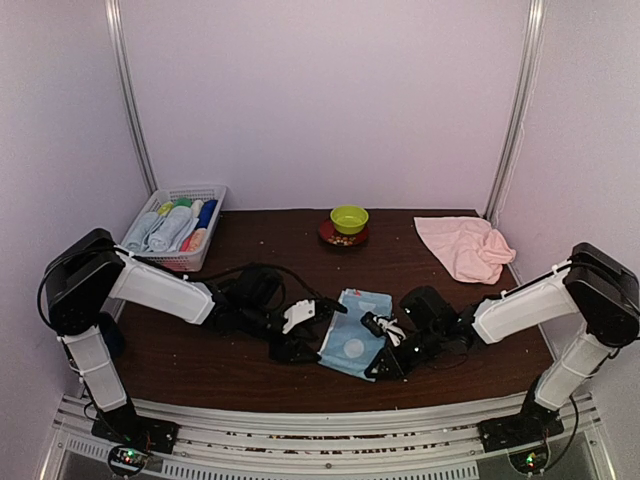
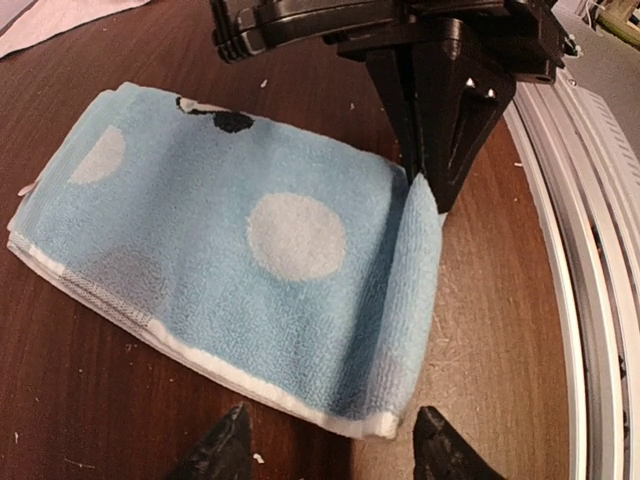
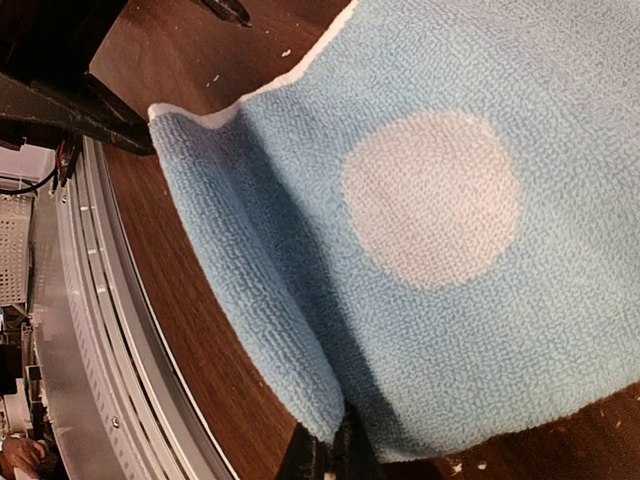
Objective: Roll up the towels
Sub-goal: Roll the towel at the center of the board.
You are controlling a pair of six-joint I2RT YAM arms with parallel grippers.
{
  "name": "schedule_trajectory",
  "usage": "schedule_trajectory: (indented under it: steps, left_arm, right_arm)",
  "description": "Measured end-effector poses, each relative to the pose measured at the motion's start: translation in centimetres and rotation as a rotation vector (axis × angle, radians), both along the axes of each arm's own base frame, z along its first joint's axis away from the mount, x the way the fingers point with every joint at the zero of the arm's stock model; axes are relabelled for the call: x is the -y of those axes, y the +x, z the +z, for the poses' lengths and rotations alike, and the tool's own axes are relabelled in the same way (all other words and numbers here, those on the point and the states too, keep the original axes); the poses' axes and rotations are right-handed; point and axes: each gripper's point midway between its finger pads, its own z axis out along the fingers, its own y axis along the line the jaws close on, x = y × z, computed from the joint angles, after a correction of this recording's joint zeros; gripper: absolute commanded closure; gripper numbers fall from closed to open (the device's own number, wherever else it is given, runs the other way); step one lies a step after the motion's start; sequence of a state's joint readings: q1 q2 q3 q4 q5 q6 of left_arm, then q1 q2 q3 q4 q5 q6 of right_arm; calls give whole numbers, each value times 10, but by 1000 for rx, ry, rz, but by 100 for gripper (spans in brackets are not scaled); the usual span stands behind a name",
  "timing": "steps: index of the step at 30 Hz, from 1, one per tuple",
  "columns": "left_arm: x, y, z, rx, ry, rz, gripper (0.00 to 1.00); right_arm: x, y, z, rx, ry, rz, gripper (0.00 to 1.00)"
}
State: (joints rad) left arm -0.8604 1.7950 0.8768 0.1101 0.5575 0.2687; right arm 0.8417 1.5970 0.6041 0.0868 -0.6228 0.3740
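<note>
Where the arms meet: toward the near middle of the desk (image 1: 262,250), one arm on each side of the blue towel (image 1: 353,345).
blue towel: light blue with white spots and a white hem, folded and lying mostly flat on the wood; its end nearest the desk's front edge is pulled up into a small ridge (image 2: 420,230).
right gripper (image 1: 380,366): closed, its black fingers (image 2: 428,185) pinching the raised fold of the blue towel (image 3: 430,250); in its own wrist view the cloth runs down into the shut tips (image 3: 330,452).
left gripper (image 1: 308,340): fingers spread apart and holding nothing; the two dark tips (image 2: 228,445) sit low over the desk, just short of the towel's white hem.
pink towel (image 1: 465,248): loosely bunched, unrolled, at the far right of the desk, well apart from both grippers.
basket (image 1: 190,190): white mesh, at the far left corner, holding several rolled cloths (image 1: 172,228) in different colours.
bowl (image 1: 349,217): green, standing on a dark red saucer (image 1: 330,236) at the far middle of the desk, between basket and pink towel.
</note>
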Motion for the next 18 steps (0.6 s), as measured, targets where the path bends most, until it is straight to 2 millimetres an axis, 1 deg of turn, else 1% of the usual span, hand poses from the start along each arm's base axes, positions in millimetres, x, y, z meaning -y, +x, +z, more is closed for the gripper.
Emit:
schedule_trajectory:
  steps: [5, 8, 11, 16, 18]
  left_arm:
    - [2, -2, 1, -2, -4, -1, 39]
    - [4, -3, 2, -1, -9, -3, 40]
    - [6, -3, 3, -2, -13, 0, 46]
    - [9, -2, -4, -23, -4, 9, 63]
    - [10, -1, -8, -32, 3, 15, 68]
  right_arm:
    - [-1, 1, -2, -9, 9, 2, 100]
    - [0, 2, -2, -17, 13, -1, 100]
    - [0, 3, -2, -22, 16, -7, 100]
    - [0, 4, -1, -27, 16, -16, 100]
    - [0, 4, -2, -28, 16, -17, 100]
